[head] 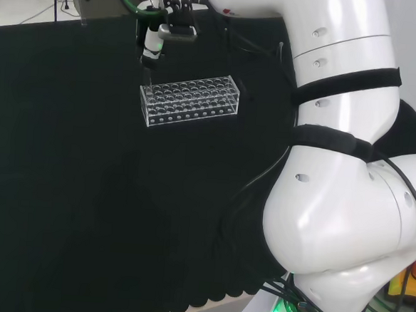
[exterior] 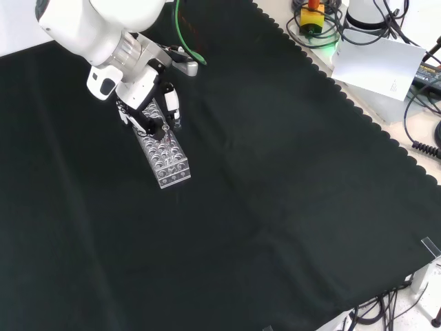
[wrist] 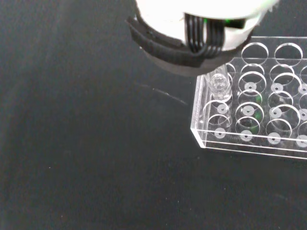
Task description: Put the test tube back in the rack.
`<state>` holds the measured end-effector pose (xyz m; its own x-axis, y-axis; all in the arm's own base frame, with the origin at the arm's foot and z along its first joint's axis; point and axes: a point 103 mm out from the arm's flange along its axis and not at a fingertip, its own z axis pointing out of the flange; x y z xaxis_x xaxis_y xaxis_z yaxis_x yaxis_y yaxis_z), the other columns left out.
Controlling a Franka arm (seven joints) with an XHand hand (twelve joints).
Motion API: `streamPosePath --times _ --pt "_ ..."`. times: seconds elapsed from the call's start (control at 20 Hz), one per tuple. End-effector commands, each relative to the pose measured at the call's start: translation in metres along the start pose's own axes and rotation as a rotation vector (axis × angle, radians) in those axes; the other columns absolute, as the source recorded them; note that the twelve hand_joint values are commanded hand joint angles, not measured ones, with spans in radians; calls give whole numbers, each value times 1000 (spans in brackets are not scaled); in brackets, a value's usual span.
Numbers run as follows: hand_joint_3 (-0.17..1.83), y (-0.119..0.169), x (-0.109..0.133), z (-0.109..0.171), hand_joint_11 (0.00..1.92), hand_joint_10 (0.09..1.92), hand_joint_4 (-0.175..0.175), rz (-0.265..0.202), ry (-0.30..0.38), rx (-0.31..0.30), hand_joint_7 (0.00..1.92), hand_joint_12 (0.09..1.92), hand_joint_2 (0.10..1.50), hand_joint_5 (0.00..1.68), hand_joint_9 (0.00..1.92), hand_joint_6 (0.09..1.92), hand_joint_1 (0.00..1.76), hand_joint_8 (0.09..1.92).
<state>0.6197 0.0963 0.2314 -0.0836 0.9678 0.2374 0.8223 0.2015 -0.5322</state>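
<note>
A clear plastic rack (head: 190, 102) with several rows of round holes lies on the black cloth. The black and white hand (head: 167, 26) hangs over the rack's left end in the head view, fingers curled round a clear test tube (head: 149, 68) that points down. In the wrist view the tube's rounded tip (wrist: 219, 86) sits at a hole in the end row of the rack (wrist: 259, 125), near a corner; I cannot tell how deep it is. In the front view the hand (exterior: 147, 105) covers the far end of the rack (exterior: 167, 160). The other holes look bare.
The arm's big white links (head: 335, 179) stand at the right of the head view. Black cloth (exterior: 275, 207) spreads wide around the rack. Beyond the cloth's scalloped edge in the front view lie cables and a white sheet (exterior: 375, 65).
</note>
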Motion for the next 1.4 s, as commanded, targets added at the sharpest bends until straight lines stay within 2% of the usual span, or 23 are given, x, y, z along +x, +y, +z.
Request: streamPosePath --times 0.05,1.4 --pt "481 1 -2 3 889 302 -175 6 7 12 1408 1142 709 1362 1361 234 1431 700" --pt "479 19 -7 23 887 303 -175 8 23 60 1409 1143 710 1365 1359 226 1430 698"
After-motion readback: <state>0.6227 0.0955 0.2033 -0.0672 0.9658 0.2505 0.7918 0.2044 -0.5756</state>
